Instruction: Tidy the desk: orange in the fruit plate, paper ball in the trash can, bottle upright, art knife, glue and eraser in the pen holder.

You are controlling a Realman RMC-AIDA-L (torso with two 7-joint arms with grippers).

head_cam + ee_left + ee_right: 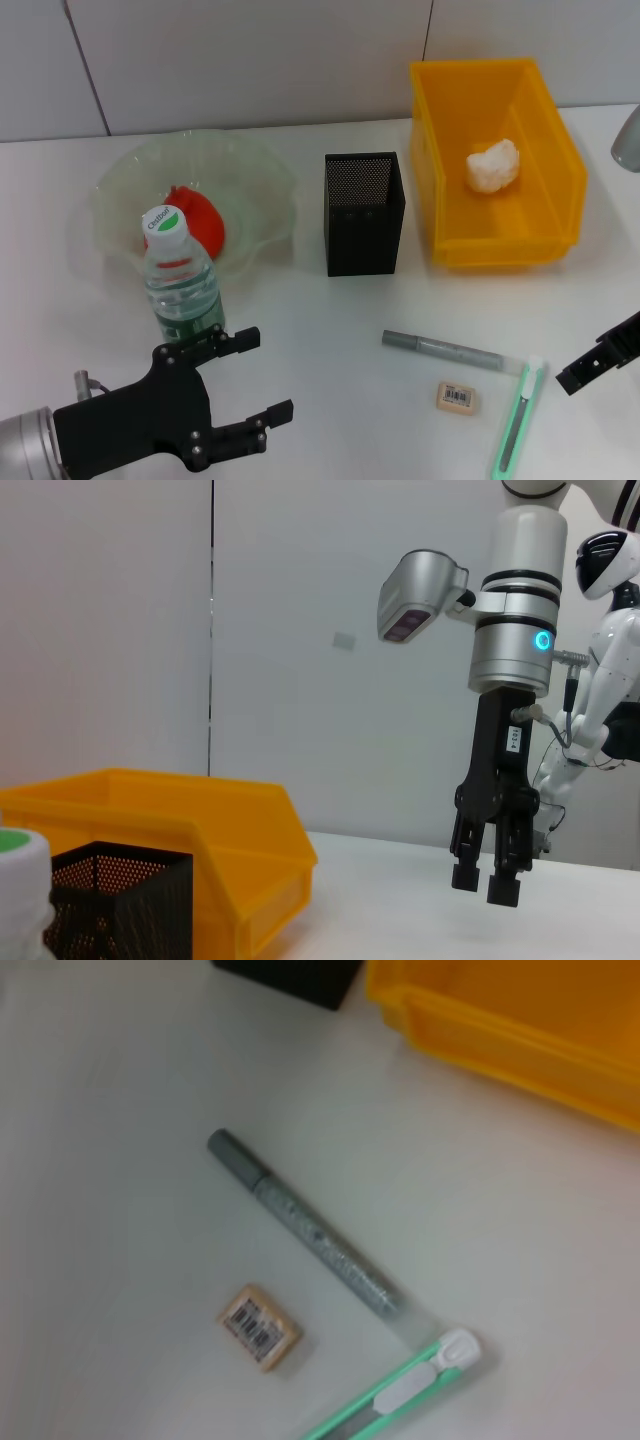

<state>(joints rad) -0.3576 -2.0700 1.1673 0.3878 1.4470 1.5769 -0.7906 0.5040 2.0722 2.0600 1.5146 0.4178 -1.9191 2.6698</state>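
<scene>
**Head view: desk partly tidied, three small items still on the table**

Head view gives you the whole table (330, 330). The orange (200, 225) lies in the fruit plate (250, 170) at the far left. The bottle (180, 285) stands upright just in front of the plate, partly covering the orange. The pen holder (363, 213) stands at the centre, with the trash can (495, 165) to its right; the paper ball (494, 166) lies inside the can.

You find the remaining items on the near right of the table. The glue (445, 350) lies flat, pointing from the left toward the art knife (520, 417), its pale end close to the knife's white tip. The eraser (457, 397) lies just in front of the glue, to the left of the knife, touching neither.

The left gripper (255, 375) hangs at the near left, just in front of the bottle, with its fingers spread wide and nothing between them.

The right gripper (487, 883) hangs above the table at the near right, pointing down. In the left wrist view you see its fingers close together with only a narrow gap, holding nothing. The right wrist view looks down on the glue, eraser and knife.
</scene>
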